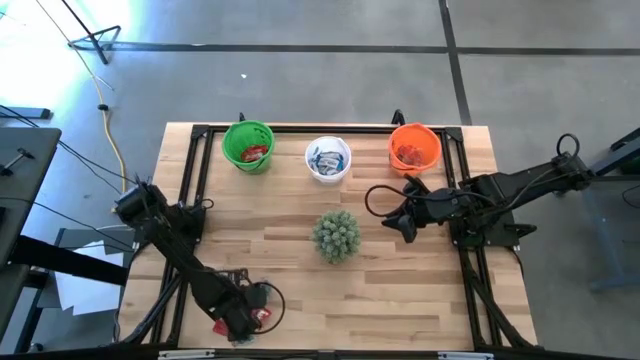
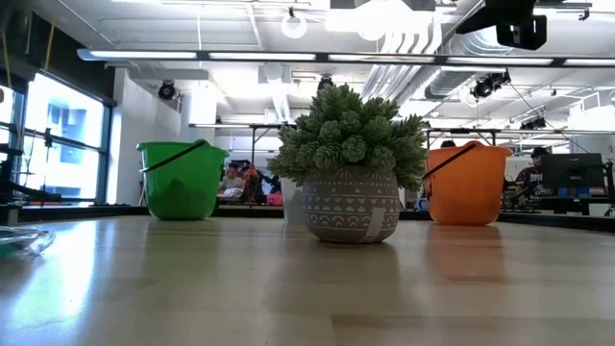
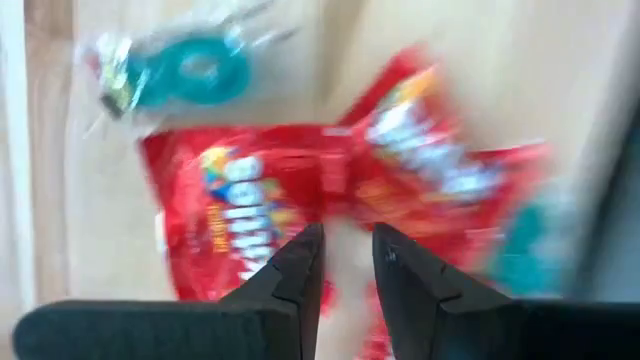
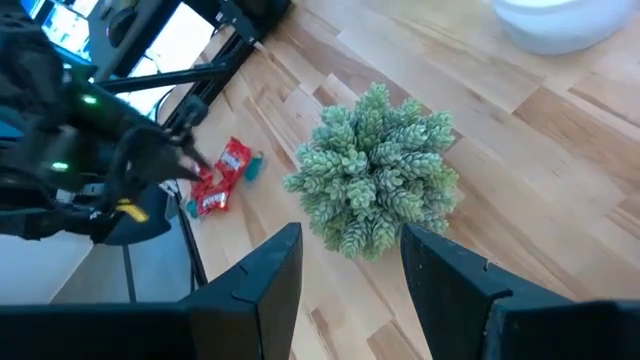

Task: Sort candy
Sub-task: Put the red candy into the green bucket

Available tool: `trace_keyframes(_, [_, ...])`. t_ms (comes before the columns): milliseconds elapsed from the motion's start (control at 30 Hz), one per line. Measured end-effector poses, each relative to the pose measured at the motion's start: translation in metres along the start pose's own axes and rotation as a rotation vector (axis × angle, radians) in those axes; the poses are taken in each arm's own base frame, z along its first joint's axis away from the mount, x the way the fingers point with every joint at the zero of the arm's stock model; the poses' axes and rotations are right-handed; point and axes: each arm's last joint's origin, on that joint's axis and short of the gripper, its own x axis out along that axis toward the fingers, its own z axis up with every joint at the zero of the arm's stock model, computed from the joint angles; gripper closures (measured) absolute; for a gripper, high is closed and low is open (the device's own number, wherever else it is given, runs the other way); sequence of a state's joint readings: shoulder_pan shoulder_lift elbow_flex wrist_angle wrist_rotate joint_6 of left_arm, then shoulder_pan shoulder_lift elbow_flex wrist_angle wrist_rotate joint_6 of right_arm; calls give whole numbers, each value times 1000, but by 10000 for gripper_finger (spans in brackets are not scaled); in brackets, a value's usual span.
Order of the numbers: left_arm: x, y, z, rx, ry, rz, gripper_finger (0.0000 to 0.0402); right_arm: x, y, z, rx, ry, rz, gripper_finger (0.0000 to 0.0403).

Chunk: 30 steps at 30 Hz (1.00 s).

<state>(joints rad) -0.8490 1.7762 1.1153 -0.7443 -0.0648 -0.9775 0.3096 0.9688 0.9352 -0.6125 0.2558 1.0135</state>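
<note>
Two red-wrapped candies [image 3: 330, 200] lie side by side on the wood near the table's near left corner, with a blue-and-clear wrapped one [image 3: 185, 70] beside them. The red candies [image 4: 222, 175] also show far off in the right wrist view. My left gripper [image 3: 347, 265] hangs right over the red pair, pointing down, its fingers a narrow gap apart; in the high view it is at the near edge [image 1: 238, 320]. My right gripper [image 1: 400, 222] is open in mid-air right of the spiky plant [image 1: 336, 235]. My left gripper's fingers [image 3: 295, 275] come down from above over the spot where the two red wrappers [image 3: 345, 215] meet. Whether they touch the wrappers, I cannot tell. The candies lie flat on the table.
Along the far edge stand a green cup [image 1: 248, 147] with red candy in it, a white cup [image 1: 328, 160] with blue candy, and an orange cup [image 1: 414, 148] with candy. The potted plant [image 2: 351, 183] stands mid-table. Bare wood lies around it.
</note>
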Motion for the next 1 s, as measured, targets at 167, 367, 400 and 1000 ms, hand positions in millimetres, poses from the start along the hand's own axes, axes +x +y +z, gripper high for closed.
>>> trace_keyframes(167, [-12, -1, 0, -18, -8, -35, 326, 0, 0, 0, -1, -11, -8, 238])
trace_keyframes(367, [-8, -1, 2, 58, 9, -20, 326, 0, 0, 0, -9, -11, -8, 238])
trace_keyframes(400, [-5, 0, 3, 64, 12, -15, 325, 0, 0, 0, -10, -10, -8, 238])
trace_keyframes(1000, [35, 0, 15, -15, 46, 17, 325, 0, 0, 0, -2, -7, -8, 238])
